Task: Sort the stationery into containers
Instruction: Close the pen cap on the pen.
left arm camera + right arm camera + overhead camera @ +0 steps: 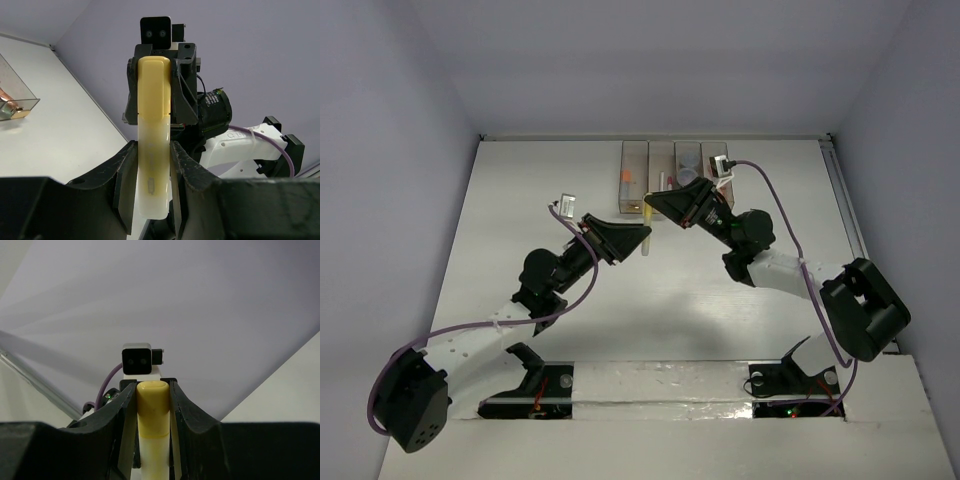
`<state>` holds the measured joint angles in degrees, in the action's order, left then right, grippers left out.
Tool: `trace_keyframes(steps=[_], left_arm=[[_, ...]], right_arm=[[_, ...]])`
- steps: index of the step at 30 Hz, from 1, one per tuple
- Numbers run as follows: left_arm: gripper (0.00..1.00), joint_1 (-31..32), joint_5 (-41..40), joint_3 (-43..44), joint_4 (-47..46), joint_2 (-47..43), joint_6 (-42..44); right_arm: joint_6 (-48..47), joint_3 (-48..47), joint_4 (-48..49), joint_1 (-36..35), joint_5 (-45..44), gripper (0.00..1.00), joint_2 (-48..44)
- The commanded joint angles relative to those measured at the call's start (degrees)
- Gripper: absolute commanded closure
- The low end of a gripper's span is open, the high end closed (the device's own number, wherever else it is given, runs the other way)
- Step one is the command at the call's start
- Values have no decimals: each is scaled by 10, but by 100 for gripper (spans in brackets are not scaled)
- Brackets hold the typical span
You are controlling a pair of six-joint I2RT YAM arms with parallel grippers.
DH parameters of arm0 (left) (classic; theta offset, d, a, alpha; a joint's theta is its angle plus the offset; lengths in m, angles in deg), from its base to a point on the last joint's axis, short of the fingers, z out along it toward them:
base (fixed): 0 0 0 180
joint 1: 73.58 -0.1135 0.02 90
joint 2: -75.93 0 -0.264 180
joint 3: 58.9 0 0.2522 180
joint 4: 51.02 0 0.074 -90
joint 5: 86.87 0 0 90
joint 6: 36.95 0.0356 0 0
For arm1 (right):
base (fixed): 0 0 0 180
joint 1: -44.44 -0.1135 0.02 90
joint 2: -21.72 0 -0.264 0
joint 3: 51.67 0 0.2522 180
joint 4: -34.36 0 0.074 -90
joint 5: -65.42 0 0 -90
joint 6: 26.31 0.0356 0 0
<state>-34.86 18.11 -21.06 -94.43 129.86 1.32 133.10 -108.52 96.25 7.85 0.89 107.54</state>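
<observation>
A yellow-capped marker [647, 228] with a pale body hangs in the air in front of the containers [675, 165], and both grippers hold it. My left gripper [638, 238] is shut on the pale body [152, 170]. My right gripper [655, 203] is shut on the yellow cap [152, 407], coming from the opposite side. In the left wrist view the right gripper's fingers [182, 95] flank the cap end. The containers stand joined in a row at the table's far edge, with small orange and pink pieces and bluish rolls inside.
One corner of a translucent bin [17, 102] shows at the left of the left wrist view. The white table [520, 200] is enclosed by grey walls on three sides. The right arm's purple cable [790, 225] loops over the table on the right.
</observation>
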Motion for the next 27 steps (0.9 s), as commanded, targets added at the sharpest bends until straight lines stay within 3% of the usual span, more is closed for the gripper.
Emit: trace_keyframes(steps=[1,10,17,27], left_arm=[[100,-8,-12,33,-69,-16,5],[100,-24,-13,49,-16,-49,30],[100,-36,-14,72,16,-60,51],[100,-48,-6,107,-10,-29,49]], right_arm=[[-9,8,226,-17,36,100,-8],[-1,13,211,-17,62,100,0],[-15,4,139,-17,104,100,-17],[-71,5,19,-28,130,100,-32]])
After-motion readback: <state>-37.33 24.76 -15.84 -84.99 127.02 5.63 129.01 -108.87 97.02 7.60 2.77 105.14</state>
